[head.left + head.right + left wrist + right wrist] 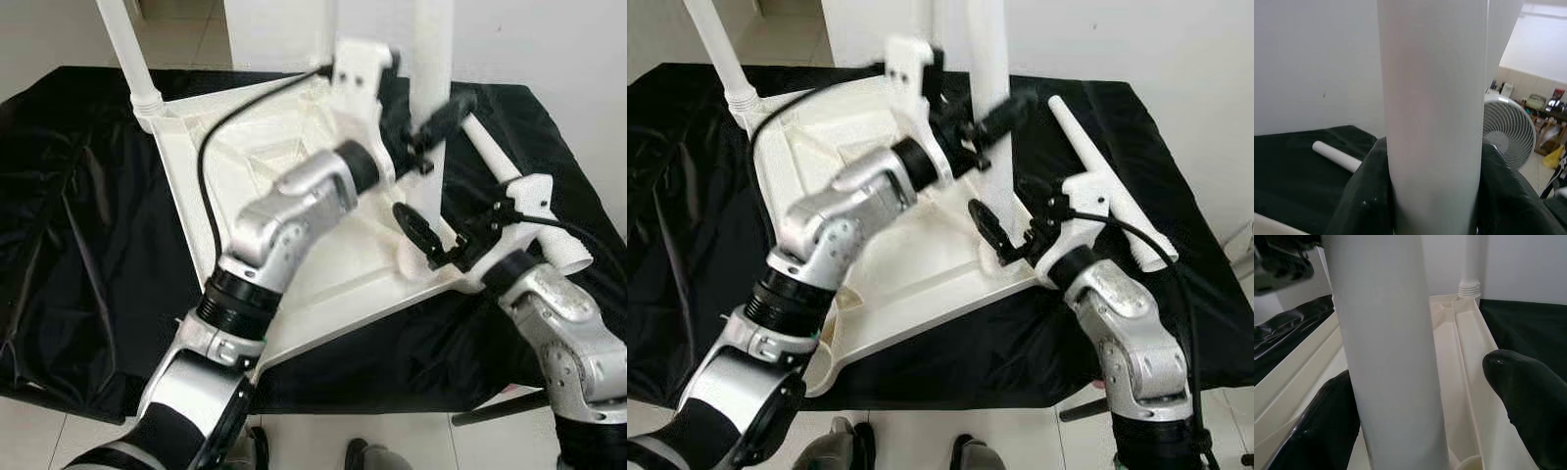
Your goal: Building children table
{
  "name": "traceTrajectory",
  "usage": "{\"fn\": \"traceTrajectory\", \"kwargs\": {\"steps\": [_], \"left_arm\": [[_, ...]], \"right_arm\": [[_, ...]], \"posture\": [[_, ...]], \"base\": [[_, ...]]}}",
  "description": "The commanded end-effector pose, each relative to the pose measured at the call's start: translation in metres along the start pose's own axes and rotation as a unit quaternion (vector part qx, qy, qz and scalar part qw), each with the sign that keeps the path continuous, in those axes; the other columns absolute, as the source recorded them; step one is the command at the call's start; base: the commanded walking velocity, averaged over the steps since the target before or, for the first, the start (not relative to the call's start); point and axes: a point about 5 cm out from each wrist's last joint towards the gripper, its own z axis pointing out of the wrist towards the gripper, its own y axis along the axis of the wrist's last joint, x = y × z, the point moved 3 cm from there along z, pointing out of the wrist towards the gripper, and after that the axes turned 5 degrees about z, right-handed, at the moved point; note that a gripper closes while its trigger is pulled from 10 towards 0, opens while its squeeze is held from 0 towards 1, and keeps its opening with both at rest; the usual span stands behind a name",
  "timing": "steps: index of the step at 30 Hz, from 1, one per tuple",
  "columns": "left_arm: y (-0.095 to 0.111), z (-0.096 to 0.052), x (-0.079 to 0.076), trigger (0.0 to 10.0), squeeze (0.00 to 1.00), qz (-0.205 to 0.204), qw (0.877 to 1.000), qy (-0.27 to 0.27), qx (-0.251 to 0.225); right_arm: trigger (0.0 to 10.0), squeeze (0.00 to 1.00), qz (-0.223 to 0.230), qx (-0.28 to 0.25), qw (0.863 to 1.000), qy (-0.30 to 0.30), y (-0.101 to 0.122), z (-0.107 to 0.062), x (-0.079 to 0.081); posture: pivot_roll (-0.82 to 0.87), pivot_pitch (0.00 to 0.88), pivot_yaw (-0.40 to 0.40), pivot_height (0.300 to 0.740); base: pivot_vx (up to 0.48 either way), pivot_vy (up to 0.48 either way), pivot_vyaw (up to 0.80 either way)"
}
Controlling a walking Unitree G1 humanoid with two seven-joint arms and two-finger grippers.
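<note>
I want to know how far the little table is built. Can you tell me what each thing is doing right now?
Table top: upside down on the black cloth.
Near leg: upright at the table top's corner.
Far leg: upright in its socket.
Loose leg: lying on the cloth.
Left gripper: shut on the near leg.
Right gripper: open around the near leg's base.
</note>
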Motion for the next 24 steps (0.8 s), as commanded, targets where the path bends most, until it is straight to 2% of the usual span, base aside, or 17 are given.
{"fn": "traceTrajectory", "kwargs": {"steps": [1,9,15,24], "left_arm": [[0.009,0.0,-0.021,10.0,0.0,0.023,0.995,-0.09,-0.023],[0.01,0.0,-0.026,10.0,0.0,0.03,0.995,-0.091,-0.027],[0.019,0.002,-0.034,10.0,0.0,0.048,0.993,-0.099,-0.047],[0.02,0.004,-0.043,10.0,0.0,0.049,0.992,-0.109,-0.05]], "right_arm": [[10.0,0.0,-0.006,0.017,1.0,0.011,-0.003,0.002,0.002],[10.0,0.0,-0.013,0.047,0.999,0.023,-0.006,0.007,0.003],[10.0,0.0,-0.019,0.126,0.991,0.037,-0.025,0.011,0.005],[10.0,0.0,-0.034,0.136,0.989,0.036,-0.024,0.02,0.004]], "posture": [[0.01,0.137,-0.005,0.74],[0.01,0.146,-0.006,0.74],[0.02,0.153,-0.007,0.74],[0.02,0.154,-0.006,0.74]], "base": [[0.0,0.0,0.0],[0.0,0.0,0.0],[0.0,0.0,0.0],[0.0,0.0,0.0]]}}
